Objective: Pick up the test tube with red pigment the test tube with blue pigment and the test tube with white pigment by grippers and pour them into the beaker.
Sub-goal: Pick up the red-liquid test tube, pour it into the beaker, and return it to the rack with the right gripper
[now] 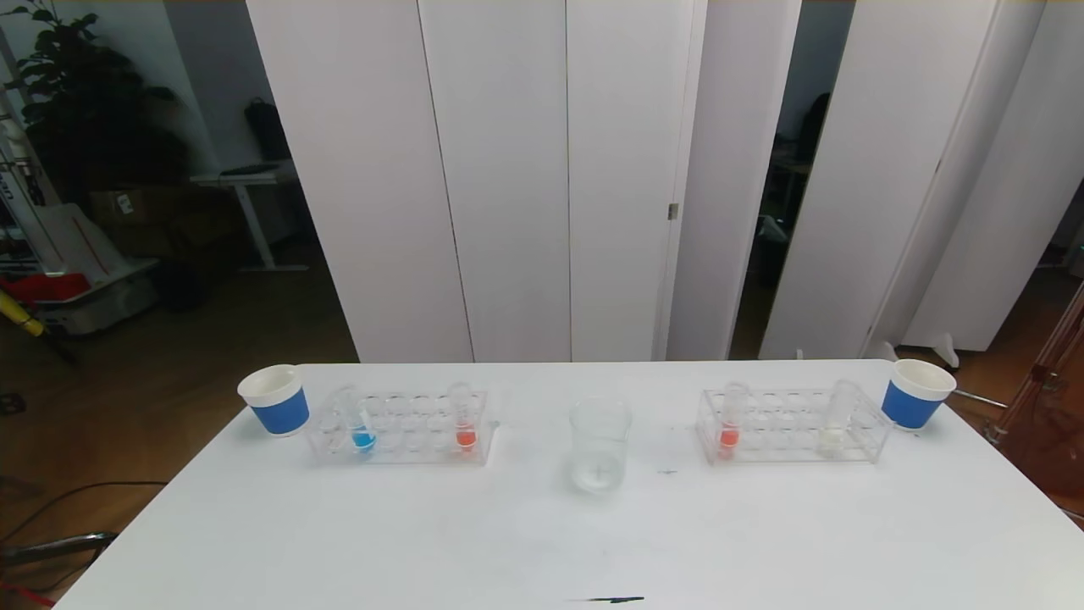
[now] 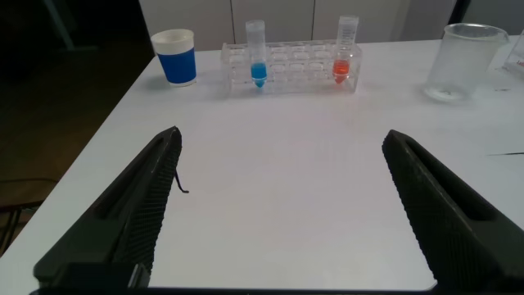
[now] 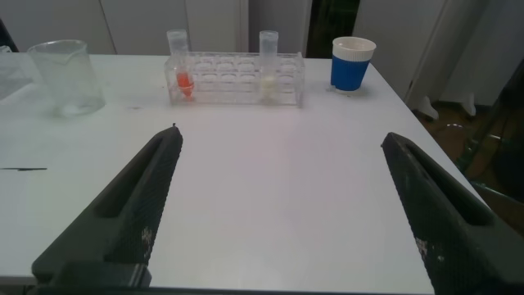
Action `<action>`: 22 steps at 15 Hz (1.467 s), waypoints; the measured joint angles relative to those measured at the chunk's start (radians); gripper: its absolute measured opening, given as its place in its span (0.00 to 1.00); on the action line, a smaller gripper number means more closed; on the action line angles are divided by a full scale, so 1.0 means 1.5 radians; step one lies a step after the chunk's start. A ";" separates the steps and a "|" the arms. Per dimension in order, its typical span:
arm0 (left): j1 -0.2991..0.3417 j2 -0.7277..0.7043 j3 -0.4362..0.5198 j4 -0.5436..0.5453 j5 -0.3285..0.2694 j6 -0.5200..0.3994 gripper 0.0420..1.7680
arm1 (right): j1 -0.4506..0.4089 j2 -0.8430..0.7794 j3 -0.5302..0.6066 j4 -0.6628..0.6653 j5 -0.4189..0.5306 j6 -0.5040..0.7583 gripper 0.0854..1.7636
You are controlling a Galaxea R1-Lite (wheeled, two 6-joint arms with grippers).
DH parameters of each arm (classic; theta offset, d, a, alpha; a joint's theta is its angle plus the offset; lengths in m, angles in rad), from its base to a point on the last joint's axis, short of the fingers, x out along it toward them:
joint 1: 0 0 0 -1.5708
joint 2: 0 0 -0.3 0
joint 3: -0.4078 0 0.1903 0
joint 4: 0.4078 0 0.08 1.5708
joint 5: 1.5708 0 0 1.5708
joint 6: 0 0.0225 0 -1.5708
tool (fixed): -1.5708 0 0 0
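Left gripper (image 2: 278, 213) spread, empty | blue-pigment tube (image 1: 362, 424) upright, mouth up

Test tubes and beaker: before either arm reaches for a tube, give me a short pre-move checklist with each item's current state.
1. Blue test tube upright in the left rack: ok.
2. White test tube upright in the right rack: ok.
3. Red tube present: ok, one in the left rack and one in the right rack.
4. Beaker upright between the racks, on the table: ok.
5. Left tool open, holding nothing, short of its rack: ok.
6. Right tool open, holding nothing, short of its rack: ok.
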 joint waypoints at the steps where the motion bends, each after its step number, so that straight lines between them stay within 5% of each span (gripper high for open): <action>1: 0.000 0.000 0.000 0.000 0.000 0.000 0.99 | 0.000 0.000 0.000 0.000 0.000 0.000 0.99; 11: 0.000 0.000 0.000 0.000 0.000 0.000 0.99 | 0.003 0.002 -0.025 0.039 0.011 -0.003 0.99; 16: 0.000 0.000 0.000 0.000 0.000 0.000 0.99 | 0.001 0.107 -0.179 0.067 0.032 0.000 0.99; 22: 0.000 0.000 0.000 0.000 0.000 0.000 0.99 | -0.002 0.358 -0.372 -0.016 0.029 0.011 0.99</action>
